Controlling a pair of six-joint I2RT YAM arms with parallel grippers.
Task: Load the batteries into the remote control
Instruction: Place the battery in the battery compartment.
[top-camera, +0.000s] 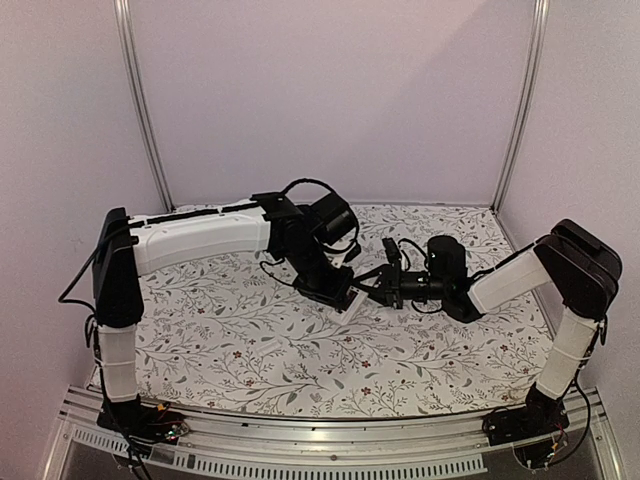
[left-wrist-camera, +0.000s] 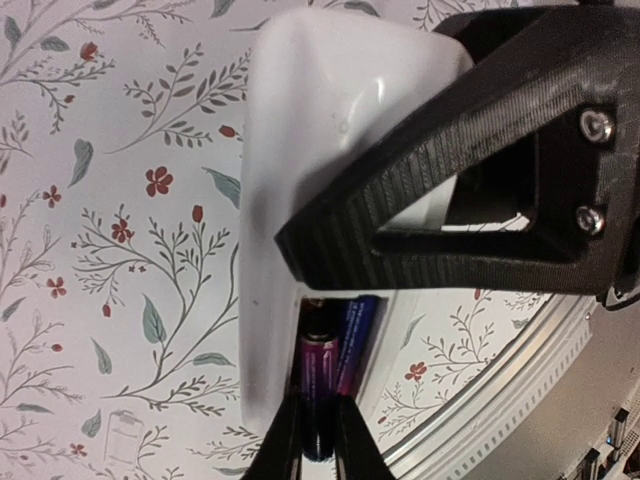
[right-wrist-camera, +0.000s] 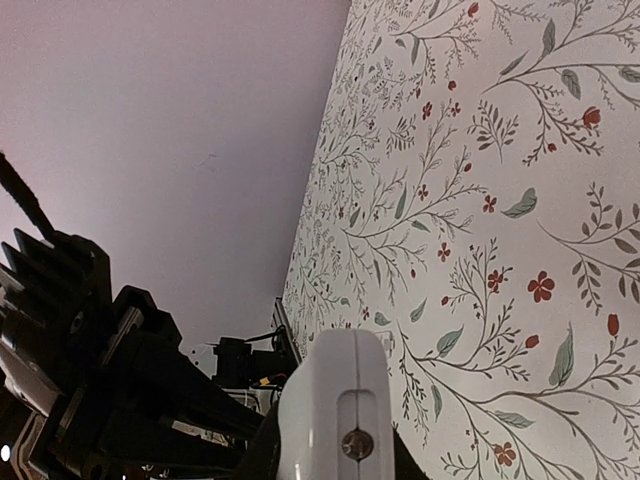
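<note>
Two batteries (left-wrist-camera: 338, 350) (light, slick, roll-prone) are sitting in the stiff remote control (left-wrist-camera: 300, 130); my left gripper (left-wrist-camera: 318, 445) is pinching one's end, right gripper (right-wrist-camera: 335, 455) clamping the remote's sides.

Batteries (left-wrist-camera: 335, 360) inside remote control (left-wrist-camera: 310, 120)
</note>
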